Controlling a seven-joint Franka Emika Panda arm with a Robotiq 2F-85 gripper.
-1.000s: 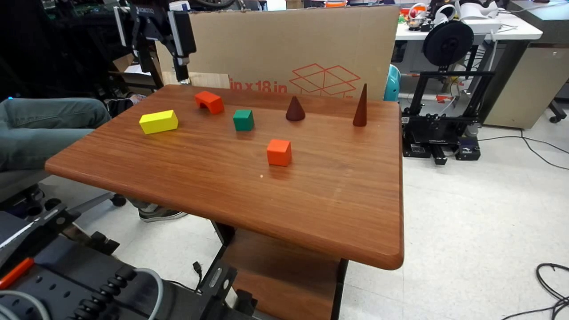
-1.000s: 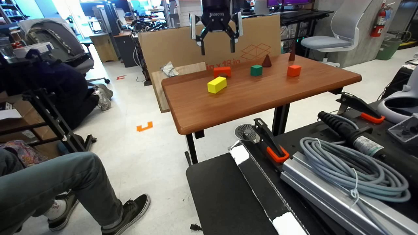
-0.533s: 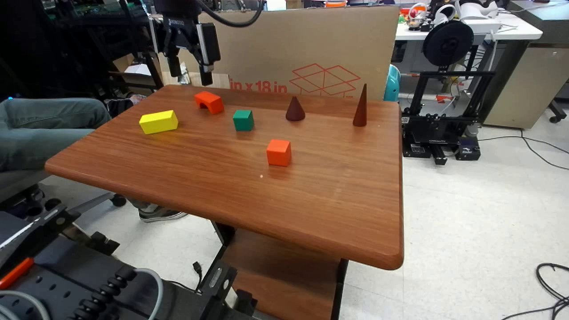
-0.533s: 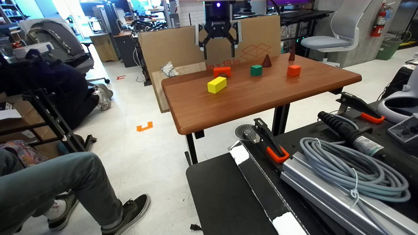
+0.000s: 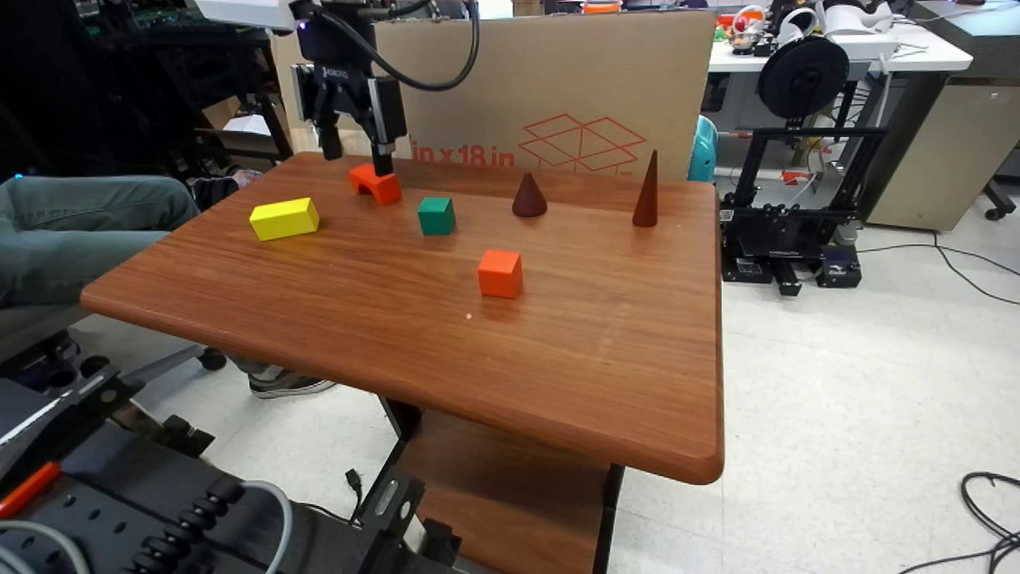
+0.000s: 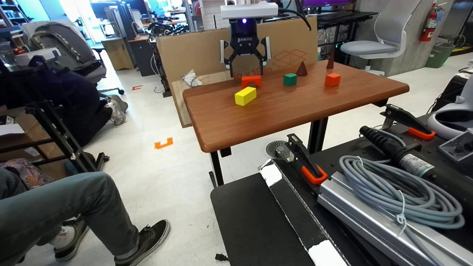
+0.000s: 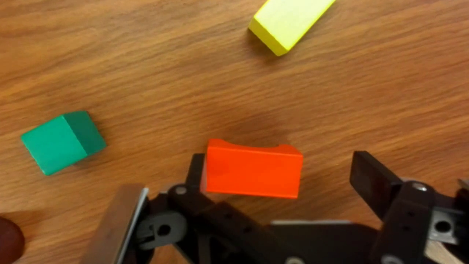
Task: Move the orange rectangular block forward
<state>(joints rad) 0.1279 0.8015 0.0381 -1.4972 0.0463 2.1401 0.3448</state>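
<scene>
The orange rectangular block [image 5: 374,188] lies near the table's back edge, with an arched cutout in one side. It also shows in an exterior view [image 6: 251,80] and in the wrist view [image 7: 253,170]. My gripper [image 5: 357,161] is open and points down just over the block; it also shows in an exterior view [image 6: 247,72]. In the wrist view, the open gripper [image 7: 280,161] has the block between its fingers, close to the left finger, with a wide gap to the right finger. I cannot tell whether the left finger touches it.
A yellow block [image 5: 284,219] and a green cube [image 5: 437,216] stand near the orange block. An orange cube [image 5: 500,274] and two brown cones, one short [image 5: 529,199] and one tall [image 5: 647,195], stand farther off. A cardboard panel [image 5: 621,80] stands behind the table [image 5: 382,303].
My gripper has come down and, in an exterior view, shifted right, from above the table's back corner to just over the orange block. It stays open. The blocks have not moved.
</scene>
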